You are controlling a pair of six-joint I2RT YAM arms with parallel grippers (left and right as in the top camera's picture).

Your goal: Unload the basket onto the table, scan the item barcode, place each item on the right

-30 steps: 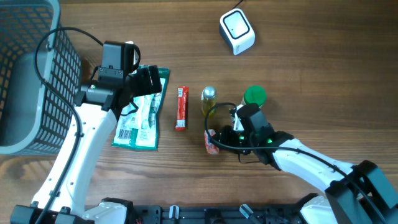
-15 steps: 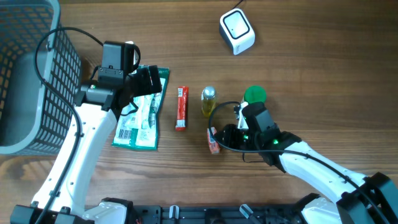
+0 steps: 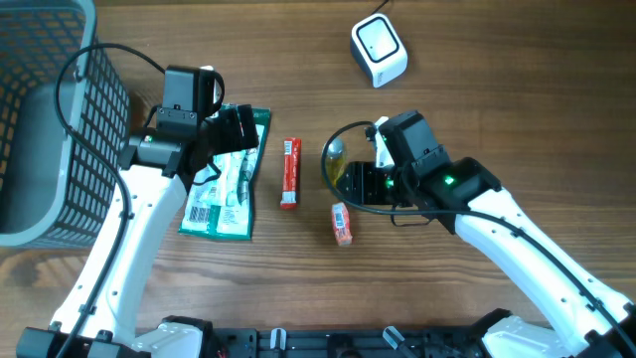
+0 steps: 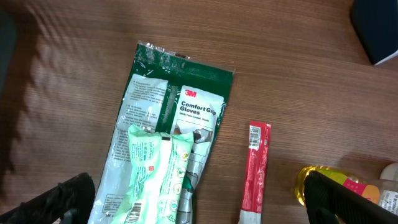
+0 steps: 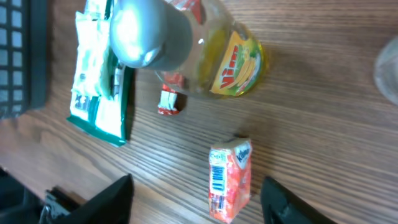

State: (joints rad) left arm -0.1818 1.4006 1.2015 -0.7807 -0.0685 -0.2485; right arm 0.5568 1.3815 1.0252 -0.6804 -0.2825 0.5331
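Observation:
A small orange packet (image 3: 342,224) lies loose on the table, its barcode side showing in the right wrist view (image 5: 229,180). My right gripper (image 3: 353,186) hovers just behind it, open, with nothing in its jaws (image 5: 196,202). The white scanner (image 3: 379,50) stands at the far edge. My left gripper (image 3: 241,132) hangs open over a green glove packet (image 4: 177,115) and a pale green packet (image 4: 158,180), holding nothing (image 4: 199,208).
A red stick packet (image 3: 289,172) lies between the two arms. A yellow bottle (image 5: 230,56) with a silver cap stands beside my right gripper. A grey mesh basket (image 3: 45,109) fills the far left.
My right gripper has opened and let go of the orange packet, then pulled away toward the far side. The packet stays on the table. The left arm has not moved.

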